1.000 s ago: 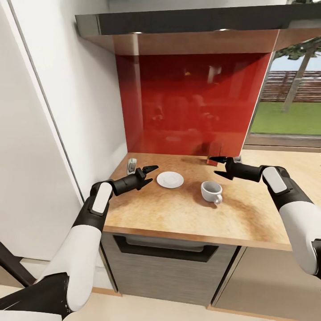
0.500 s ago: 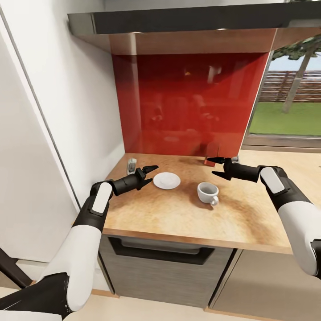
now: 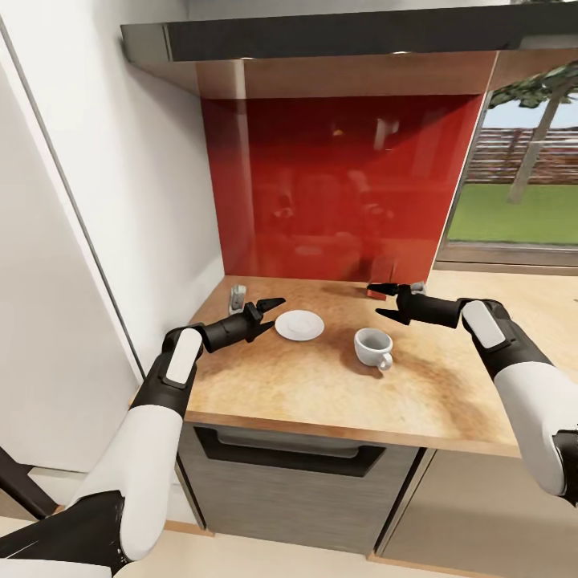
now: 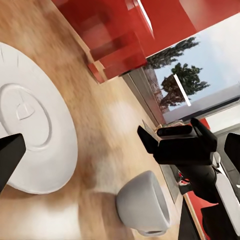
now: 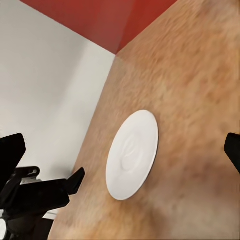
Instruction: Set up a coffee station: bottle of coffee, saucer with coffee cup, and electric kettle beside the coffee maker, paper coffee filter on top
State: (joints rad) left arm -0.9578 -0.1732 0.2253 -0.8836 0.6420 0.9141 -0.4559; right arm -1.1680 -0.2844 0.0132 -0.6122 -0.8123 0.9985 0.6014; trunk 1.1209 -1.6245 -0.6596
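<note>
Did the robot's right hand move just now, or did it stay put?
Yes. The right gripper has slid a little to the left, toward the saucer side. Against the cup, its tips now sit a little farther left over the countertop.

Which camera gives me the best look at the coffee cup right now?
The head view: the coffee cup stands whole and upright on the countertop, handle visible, apart from the saucer. The left wrist view catches it blurred, near the frame edge.
</note>
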